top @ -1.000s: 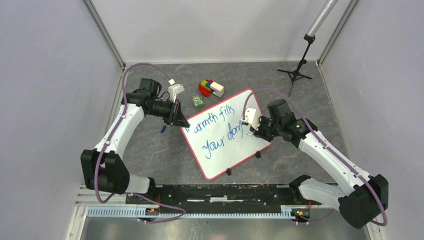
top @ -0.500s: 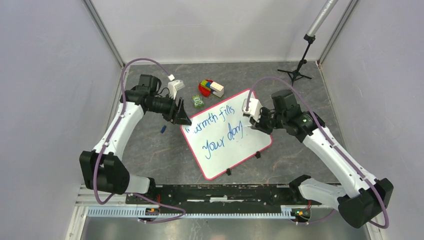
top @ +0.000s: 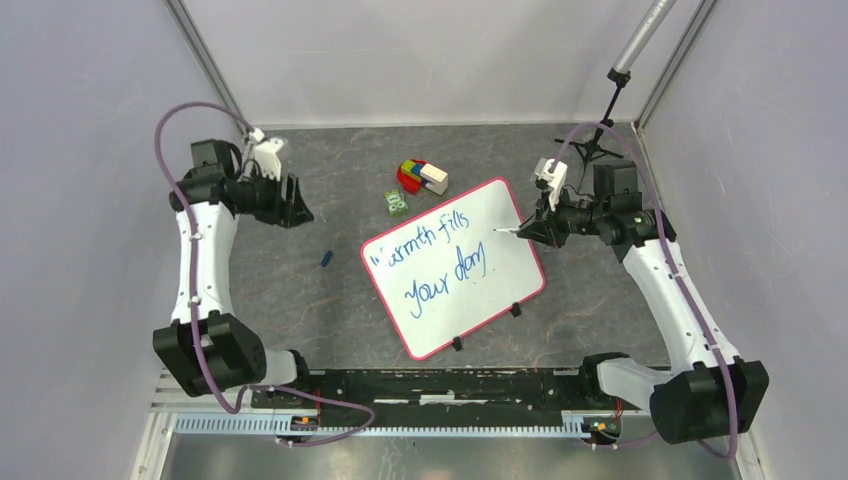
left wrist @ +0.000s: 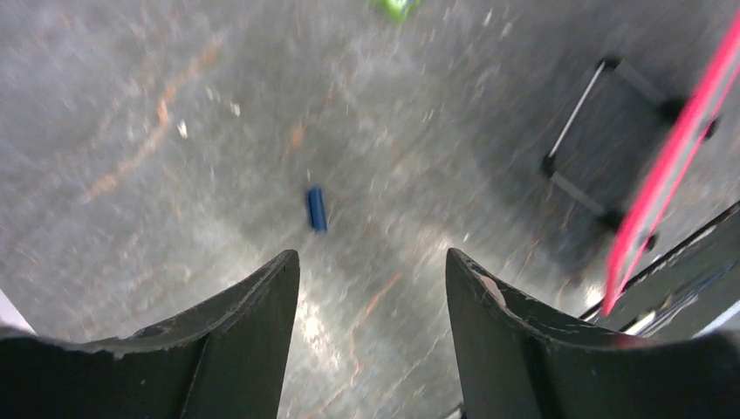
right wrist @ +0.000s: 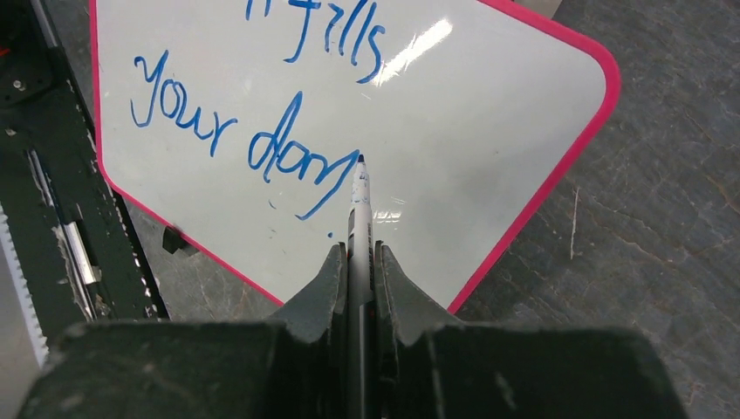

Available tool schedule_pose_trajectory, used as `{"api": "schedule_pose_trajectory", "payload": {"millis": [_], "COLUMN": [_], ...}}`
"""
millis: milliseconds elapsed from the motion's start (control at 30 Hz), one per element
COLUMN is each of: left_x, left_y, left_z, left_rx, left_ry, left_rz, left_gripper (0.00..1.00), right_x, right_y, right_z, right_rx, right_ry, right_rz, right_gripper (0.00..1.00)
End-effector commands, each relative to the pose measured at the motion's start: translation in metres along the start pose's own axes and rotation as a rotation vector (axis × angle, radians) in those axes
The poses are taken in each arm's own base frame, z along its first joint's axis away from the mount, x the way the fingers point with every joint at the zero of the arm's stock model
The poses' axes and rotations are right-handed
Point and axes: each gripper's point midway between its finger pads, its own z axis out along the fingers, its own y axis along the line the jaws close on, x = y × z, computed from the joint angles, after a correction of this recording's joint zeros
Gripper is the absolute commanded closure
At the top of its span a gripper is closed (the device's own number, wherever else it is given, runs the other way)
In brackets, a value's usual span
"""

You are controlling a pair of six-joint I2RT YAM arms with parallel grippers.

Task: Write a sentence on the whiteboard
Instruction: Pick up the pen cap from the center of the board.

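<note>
The whiteboard (top: pixel 505 205) lies tilted on the table, pink-rimmed, and carries the blue sentence (top: pixel 440 262) "Warmth fills / your day". My right gripper (top: pixel 535 228) is over the board's right corner, shut on a marker (top: pixel 508 233). In the right wrist view the marker (right wrist: pixel 359 205) sticks out between the fingers of the right gripper (right wrist: pixel 356 253), its tip by the end of "day" in the sentence (right wrist: pixel 262 131) on the whiteboard (right wrist: pixel 471 105). The marker is clear of the board. My left gripper (top: pixel 298 212) hangs far left, open and empty (left wrist: pixel 373 257).
A small blue cap (top: pixel 326 259) lies on the grey table left of the board, also in the left wrist view (left wrist: pixel 316 209). Coloured blocks (top: pixel 422 177) and a green item (top: pixel 397 204) sit behind the board. A black tripod stand (top: pixel 597 140) is back right.
My left arm swung back left, away from the board's left corner, and its jaws opened. My right arm rose with the marker.
</note>
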Motion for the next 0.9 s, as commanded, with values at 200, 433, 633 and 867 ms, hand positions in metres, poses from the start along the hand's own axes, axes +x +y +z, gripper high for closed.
{"api": "schedule_pose_trajectory", "payload": {"millis": [200,433,633,867], "left_x": [0.119,0.146,0.158,0.170], "left_y": [0.039,0.047,0.057,0.071], "left_z": [0.056,0.098,0.129,0.146], "left_rx": [-0.074,-0.100,-0.170,-0.197], "left_ry": [0.343,0.417,0.472,0.512], "left_rz": [0.056,0.087,0.147,0.132], "left_gripper": [0.36,0.37,0.39,0.43], "right_x": [-0.004,0.003,0.011,0.022], "right_y": [-0.006,-0.014,-0.023,-0.027], "right_z": [-0.008,-0.010,-0.015,-0.016], "right_rx": [-0.011,0.017,0.043,0.051], "right_ry": [-0.147,-0.164,-0.161,-0.149], "right_rz": [0.114,0.152,0.177,0.195], "right_gripper": [1.00,1.00,1.00,1.00]}}
